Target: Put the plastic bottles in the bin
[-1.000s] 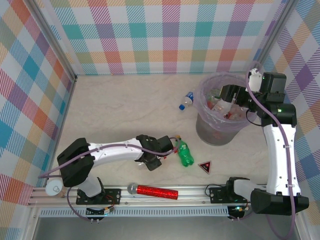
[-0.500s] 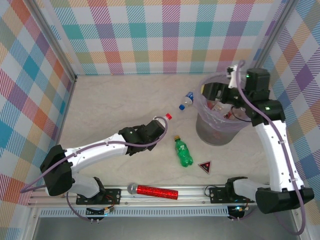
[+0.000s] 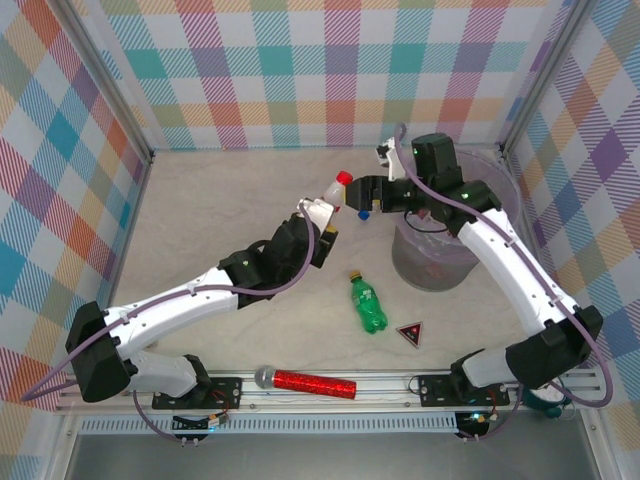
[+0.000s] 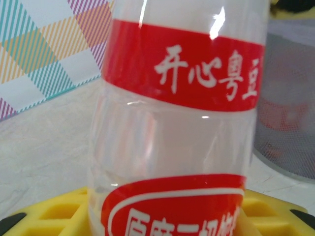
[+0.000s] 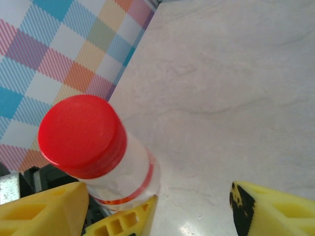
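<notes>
My left gripper [image 3: 322, 212] is shut on a clear bottle with a red cap [image 3: 336, 188] and holds it tilted in the air, left of the bin [image 3: 430, 262]. In the left wrist view its red-labelled body [image 4: 177, 132] stands between my yellow fingers [image 4: 44, 209]. My right gripper [image 3: 357, 195] reaches left from the bin and stands open at the bottle's cap [image 5: 81, 135]. The cap sits beside its left finger [image 5: 44, 211], while the right finger [image 5: 270, 206] is well clear. A green bottle [image 3: 367, 303] lies on the table. The bin holds several bottles.
A red glittery microphone [image 3: 305, 382] lies along the front rail. A small dark triangle [image 3: 409, 333] sits right of the green bottle. Checked walls close in the back and both sides. A bit of blue [image 3: 363, 213] shows under my right gripper.
My left arm lifted the red-capped bottle off the table and carried it up towards the back right. My right arm swung left from over the bin to meet the cap.
</notes>
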You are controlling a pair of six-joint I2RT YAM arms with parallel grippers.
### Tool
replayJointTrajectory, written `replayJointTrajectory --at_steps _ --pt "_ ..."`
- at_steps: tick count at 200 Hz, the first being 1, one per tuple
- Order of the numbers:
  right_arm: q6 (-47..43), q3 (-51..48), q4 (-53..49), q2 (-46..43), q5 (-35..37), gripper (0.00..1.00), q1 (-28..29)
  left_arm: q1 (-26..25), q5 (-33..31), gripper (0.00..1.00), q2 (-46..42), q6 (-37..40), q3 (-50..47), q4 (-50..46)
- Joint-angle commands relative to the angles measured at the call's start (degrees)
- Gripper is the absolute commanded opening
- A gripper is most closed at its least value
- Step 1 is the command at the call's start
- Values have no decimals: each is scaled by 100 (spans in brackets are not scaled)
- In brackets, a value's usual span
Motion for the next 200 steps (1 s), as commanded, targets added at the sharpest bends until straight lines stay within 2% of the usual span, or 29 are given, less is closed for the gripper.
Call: replayJointTrajectory --at_steps 1,40,119,160,182,200 --pt "99 172 435 -56 -279 80 43 42 273 50 69 -5 163 281" --pt "141 202 515 134 -360 77 43 42 569 50 62 -32 140 362" --pt "232 174 548 255 -364 53 97 41 452 50 166 -40 250 358" --pt "198 156 513 199 -256 43 92 51 469 51 236 -107 274 300" --pt "188 199 458 200 -149 42 91 51 459 53 220 -121 258 327" --pt "164 233 396 193 73 41 96 51 499 61 230 -106 263 304"
